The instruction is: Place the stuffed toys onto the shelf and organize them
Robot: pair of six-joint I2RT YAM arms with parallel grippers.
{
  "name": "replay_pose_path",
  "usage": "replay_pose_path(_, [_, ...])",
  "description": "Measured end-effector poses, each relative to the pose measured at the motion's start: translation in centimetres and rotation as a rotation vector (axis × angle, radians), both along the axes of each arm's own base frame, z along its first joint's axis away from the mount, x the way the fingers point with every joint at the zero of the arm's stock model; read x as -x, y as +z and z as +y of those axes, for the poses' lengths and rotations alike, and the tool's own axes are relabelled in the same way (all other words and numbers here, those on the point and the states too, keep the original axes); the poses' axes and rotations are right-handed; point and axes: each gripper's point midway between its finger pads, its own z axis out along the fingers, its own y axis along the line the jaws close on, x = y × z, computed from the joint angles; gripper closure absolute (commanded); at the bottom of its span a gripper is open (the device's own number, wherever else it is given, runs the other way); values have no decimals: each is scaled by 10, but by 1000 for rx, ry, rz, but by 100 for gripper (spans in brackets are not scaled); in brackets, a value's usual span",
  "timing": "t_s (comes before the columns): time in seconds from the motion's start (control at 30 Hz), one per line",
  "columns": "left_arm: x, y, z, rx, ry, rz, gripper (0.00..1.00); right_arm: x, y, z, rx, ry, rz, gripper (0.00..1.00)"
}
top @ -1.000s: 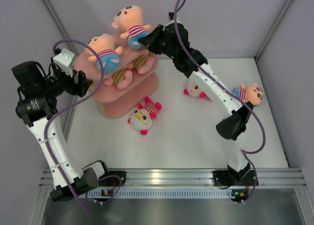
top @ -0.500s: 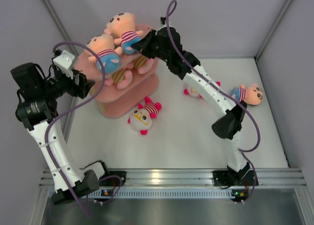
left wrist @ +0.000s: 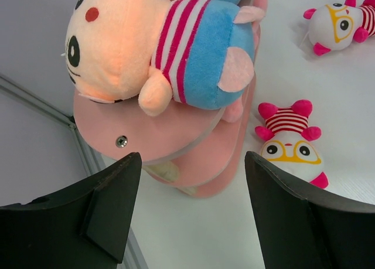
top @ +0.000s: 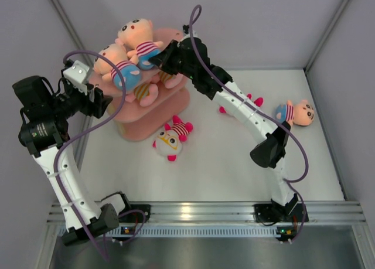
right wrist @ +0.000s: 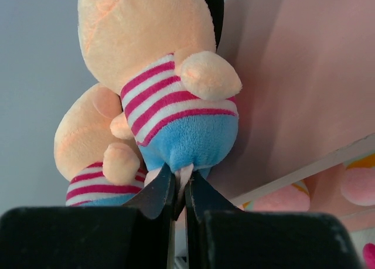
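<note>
1. We've got the right gripper (right wrist: pixel 179 184) pinching a peach plush doll in striped top and blue pants (right wrist: pixel 170 111) by its seat, over the top board of the pink three-tier shelf with pale wooden posts (top: pixel 140 131).
2. A second peach doll (left wrist: pixel 170 46) lies on that top board, right beside the held one.
3. Two pink, yellow-striped dolls seem tucked on the middle tier, though they're half hidden.
4. The left gripper (left wrist: pixel 192 163) hangs spread and empty beside the shelf.
5. Left on the white table (top: pixel 222 163) are a white-faced, pink-limbed doll (top: pixel 170 140), another white-faced doll (left wrist: pixel 343 23) and a third peach doll (top: pixel 296 112). We'd call it about halfway.
</note>
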Motion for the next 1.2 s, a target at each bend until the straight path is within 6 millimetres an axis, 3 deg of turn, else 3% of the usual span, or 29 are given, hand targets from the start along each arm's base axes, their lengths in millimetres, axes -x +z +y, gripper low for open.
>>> replay_pose_path(0.2, [0, -4, 2, -3, 10, 8, 23, 2, 2, -14, 39, -36, -25, 100])
replay_pose_path(0.37, [0, -4, 1, -2, 7, 8, 23, 13, 16, -27, 39, -33, -41, 100])
replay_pose_path(0.6, [0, -5, 2, -2, 9, 11, 23, 20, 14, -27, 44, -9, -31, 98])
replay_pose_path(0.67, [-1, -6, 2, 0, 10, 14, 23, 20, 9, -26, 48, -4, -22, 82])
replay_pose_path(0.7, [-1, -7, 2, 0, 10, 16, 23, 20, 8, -25, 48, -1, -18, 66])
replay_pose_path(0.77, [-1, -8, 2, 1, 10, 19, 23, 21, 7, -24, 47, 9, -15, 58])
replay_pose_path(1.0, [-1, -8, 2, 2, 10, 20, 23, 22, 7, -23, 50, 20, -23, 49])
replay_pose_path(1.2, [0, -9, 3, 0, 15, 21, 23, 29, 16, -33, 81, 28, -63, 32])
